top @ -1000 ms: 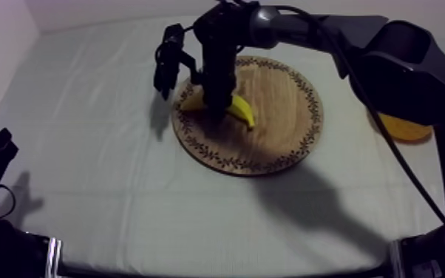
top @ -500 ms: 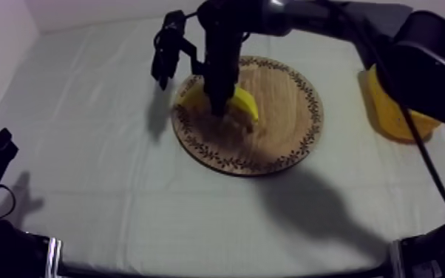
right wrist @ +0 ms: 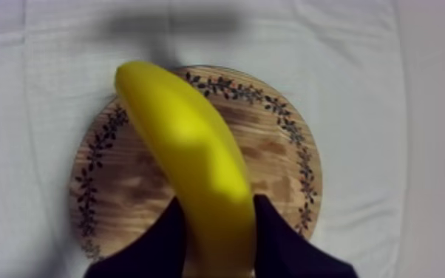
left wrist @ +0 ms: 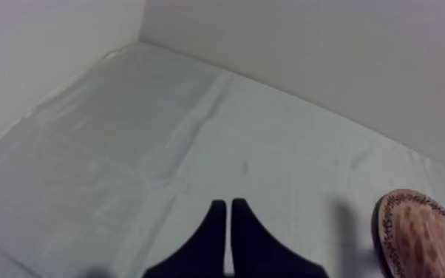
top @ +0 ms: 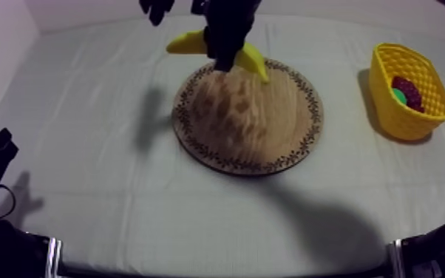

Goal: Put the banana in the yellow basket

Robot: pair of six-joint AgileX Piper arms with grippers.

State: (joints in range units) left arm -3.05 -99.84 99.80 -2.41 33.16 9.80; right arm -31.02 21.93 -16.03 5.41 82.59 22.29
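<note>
Since a second ago the right gripper [top: 224, 63] has lifted the banana [top: 252, 59] clear of the wooden board [top: 270, 126], now bare. The yellow basket [top: 409, 122], well apart at the right side, holds what may be grapes [top: 407, 92]. The right gripper clamps the banana mid-length; it should stay level and let go low inside. The left gripper [left wrist: 229, 212] lies pinched together, empty.

One banana [top: 253, 60], board [top: 270, 122], basket [top: 416, 123]; perhaps two fruits [top: 406, 90]

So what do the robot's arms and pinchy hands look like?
Both are black. The left gripper has two jaws, wide at the base and narrowing to blunt tips. The right gripper has matching black jaws. The left arm is black and chunky, with a pale ring round it.
</note>
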